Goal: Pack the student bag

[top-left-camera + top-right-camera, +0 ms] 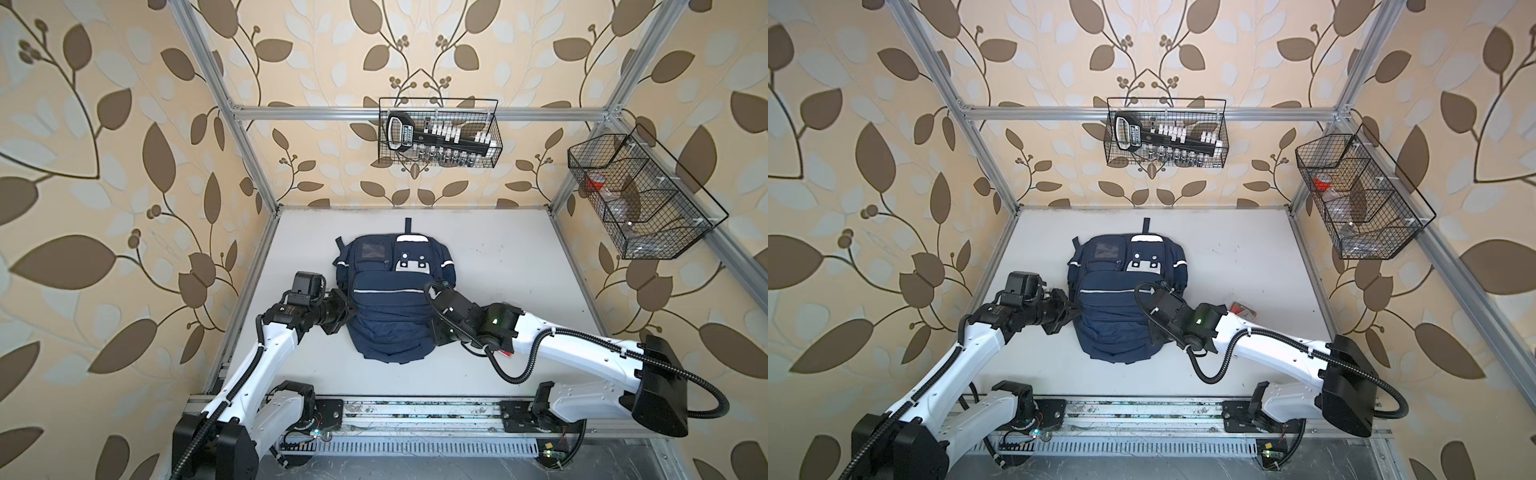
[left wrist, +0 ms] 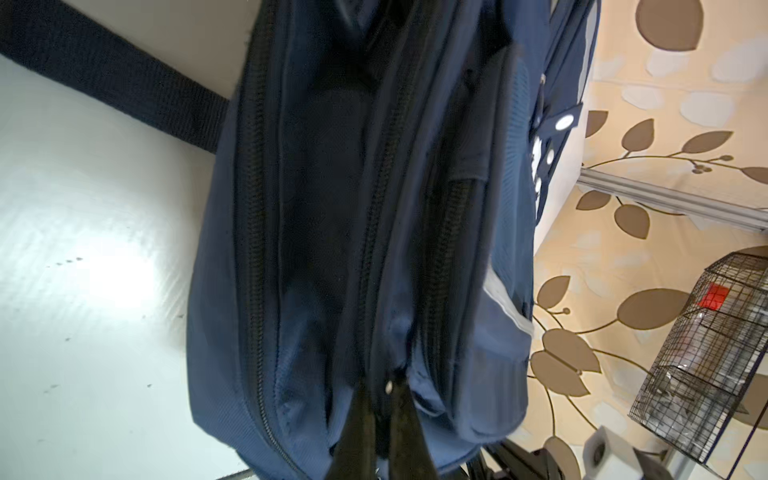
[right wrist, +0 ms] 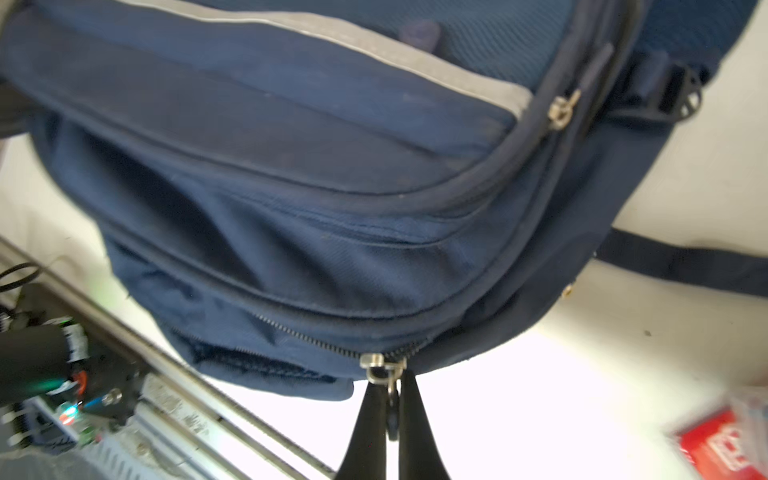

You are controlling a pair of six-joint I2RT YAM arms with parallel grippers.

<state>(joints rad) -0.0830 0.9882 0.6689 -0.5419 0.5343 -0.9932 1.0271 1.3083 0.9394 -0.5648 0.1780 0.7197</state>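
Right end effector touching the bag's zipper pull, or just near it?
Touching. The right wrist view shows the right end effector shut on the zipper pull of the student bag, its tab pinched between both fingers.

The student bag (image 1: pixel 1108 324) lies flat on the table (image 1: pixel 1246 249), left arm (image 1: pixel 976 345) and right arm (image 1: pixel 1275 349) at its sides.

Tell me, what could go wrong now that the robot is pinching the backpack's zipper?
The right gripper pinches only the thin zipper pull, so it may slip out when pulled. The navy backpack is soft and wrinkled beside that zipper, so the slider could snag. The left gripper pinches just a bit of its fabric and might lose hold. The red packet lies near the right arm and could get knocked.
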